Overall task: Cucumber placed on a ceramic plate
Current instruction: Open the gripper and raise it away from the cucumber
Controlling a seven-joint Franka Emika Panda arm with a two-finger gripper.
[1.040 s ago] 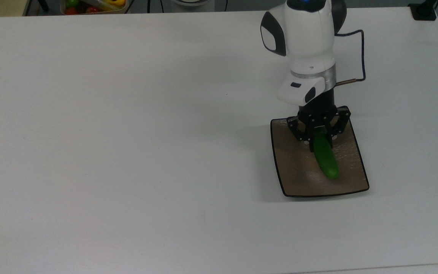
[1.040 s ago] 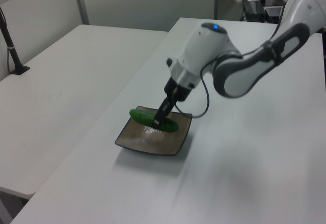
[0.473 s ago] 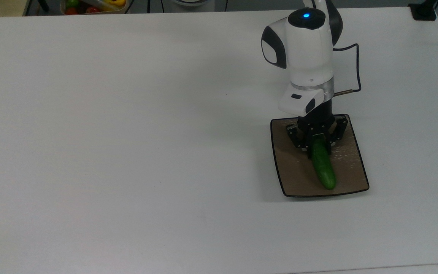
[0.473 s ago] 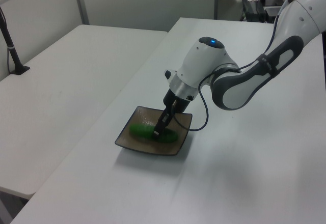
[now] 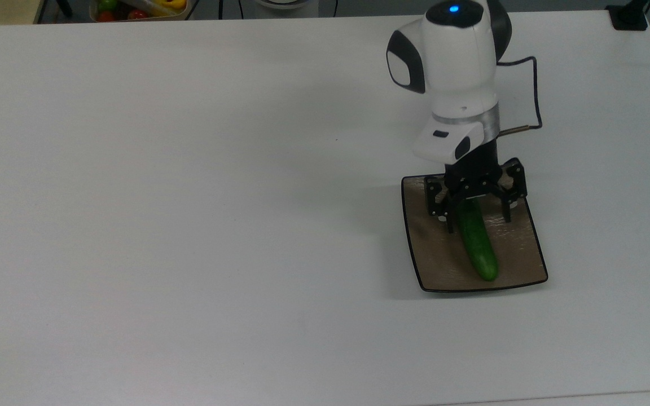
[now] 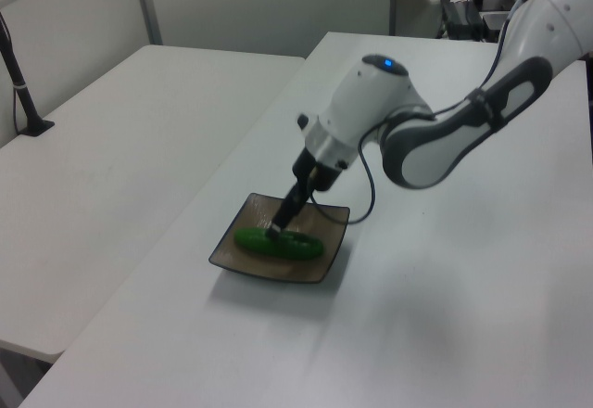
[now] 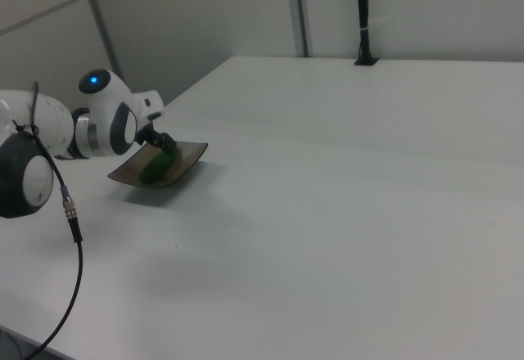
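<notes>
The cucumber (image 5: 476, 241) is down, lying flat along the ceramic plate (image 5: 432, 254), and the claw (image 5: 476, 210) has its 2 fingers spread wide, one to each side of the cucumber's far end, gripping nothing. In the top view there is clear daylight between each fingertip and the green skin. The step in hand looks like the release and retreat.

To do it well, go straight up. Keep the fingers spread as they are and lift vertically until the tips are well above the cucumber, with no sideways drift, because a fingertip brushing that smooth rounded end could roll it toward the plate's rim. No twisting at the wrist either. Only once the claw is clear should the arm swing away over the white surface (image 5: 189, 197).

Relative to the claw, the cucumber starts right beneath it, between the fingers, and runs away from it toward the plate's near edge in the top view, its far tip just short of the black rim. In the left view the cucumber (image 6: 278, 243) sits directly under the claw (image 6: 275, 229), inside the plate (image 6: 315, 215).
</notes>
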